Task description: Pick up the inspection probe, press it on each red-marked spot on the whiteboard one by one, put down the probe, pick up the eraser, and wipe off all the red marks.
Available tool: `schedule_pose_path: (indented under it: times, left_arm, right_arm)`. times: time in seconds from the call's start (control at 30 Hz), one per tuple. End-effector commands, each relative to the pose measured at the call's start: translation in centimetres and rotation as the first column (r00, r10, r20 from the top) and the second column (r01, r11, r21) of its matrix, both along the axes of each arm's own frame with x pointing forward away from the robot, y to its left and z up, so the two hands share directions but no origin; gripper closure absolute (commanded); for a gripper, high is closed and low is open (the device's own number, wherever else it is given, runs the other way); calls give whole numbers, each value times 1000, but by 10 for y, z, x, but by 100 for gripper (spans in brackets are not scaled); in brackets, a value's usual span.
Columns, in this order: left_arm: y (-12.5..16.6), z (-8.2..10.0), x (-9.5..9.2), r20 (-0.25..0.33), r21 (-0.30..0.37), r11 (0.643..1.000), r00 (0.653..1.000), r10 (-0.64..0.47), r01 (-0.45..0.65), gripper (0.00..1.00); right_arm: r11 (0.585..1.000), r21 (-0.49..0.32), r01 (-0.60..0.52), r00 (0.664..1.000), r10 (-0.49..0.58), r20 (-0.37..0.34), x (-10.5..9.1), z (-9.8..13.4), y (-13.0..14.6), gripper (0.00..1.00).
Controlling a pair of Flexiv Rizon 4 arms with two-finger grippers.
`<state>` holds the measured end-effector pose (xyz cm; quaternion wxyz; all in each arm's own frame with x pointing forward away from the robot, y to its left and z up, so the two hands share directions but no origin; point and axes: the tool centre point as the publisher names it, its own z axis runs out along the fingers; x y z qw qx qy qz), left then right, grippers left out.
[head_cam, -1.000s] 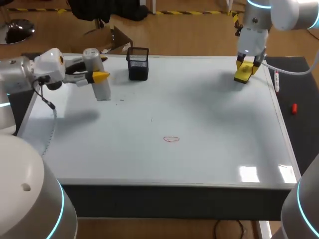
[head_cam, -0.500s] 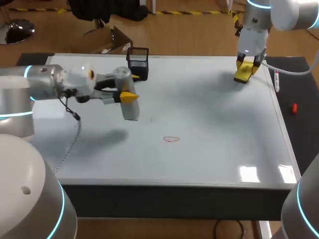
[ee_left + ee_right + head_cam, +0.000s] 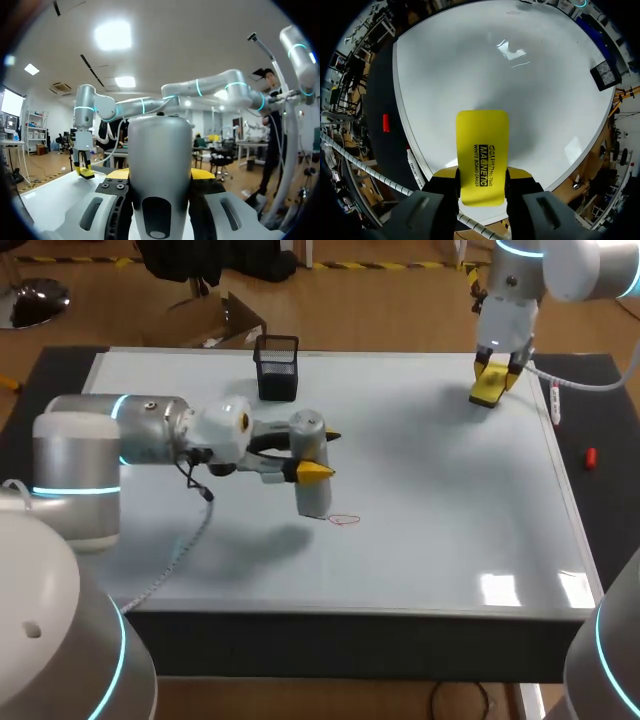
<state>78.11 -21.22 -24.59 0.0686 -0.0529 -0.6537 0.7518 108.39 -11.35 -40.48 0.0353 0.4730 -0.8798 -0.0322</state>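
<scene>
1. Left gripper [image 3: 322, 454]: both fingers are clamped on the probe [image 3: 311, 475] from two sides. The grey cylinder stands upright between the yellow tips. In the left wrist view it fills the space between the fingers.
2. Probe position: over the whiteboard [image 3: 450, 510], near its middle. The lower end is just beside the red mark [image 3: 345, 521], on the side nearer the left arm. The end is not touching the board.
3. Right gripper [image 3: 495, 375]: the fingers pinch the yellow eraser [image 3: 486, 390] from two sides at the far right corner of the whiteboard, well apart from the red mark.
4. Step in hand (judgement): pressing the probe on the marked spots. Only one red mark is visible.
5. Next move (judgement): shift the probe a short way sideways until its end sits over the red loop. Then lower it straight down, upright, until it presses the board.
6. Following steps (judgement): set the probe down away from the mark. The eraser is already gripped, so wiping calls for the right arm to cross the board to the mark.
</scene>
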Motion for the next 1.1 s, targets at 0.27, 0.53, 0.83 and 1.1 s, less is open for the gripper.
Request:
schedule_pose_path:
  times: [0.27,0.53,0.83,1.1]
  left_arm:
    - [-37,-27,2,-2,0,999,999,-43,43,100]
    - [-47,-42,6,2,47,998,999,-42,42,100]
    - [-49,-52,6,-12,63,997,999,-44,44,100]
    - [-46,-57,6,-24,69,997,999,-36,38,100]
  right_arm:
    - [1000,-3,-2,1000,2,-2,1,1,-1,100]
    - [1000,-3,-2,1000,2,-2,1,1,-1,100]
    - [1000,-3,-2,1000,2,-2,1,1,-1,100]
    - [1000,-3,-2,1000,2,-2,1,1,-1,100]
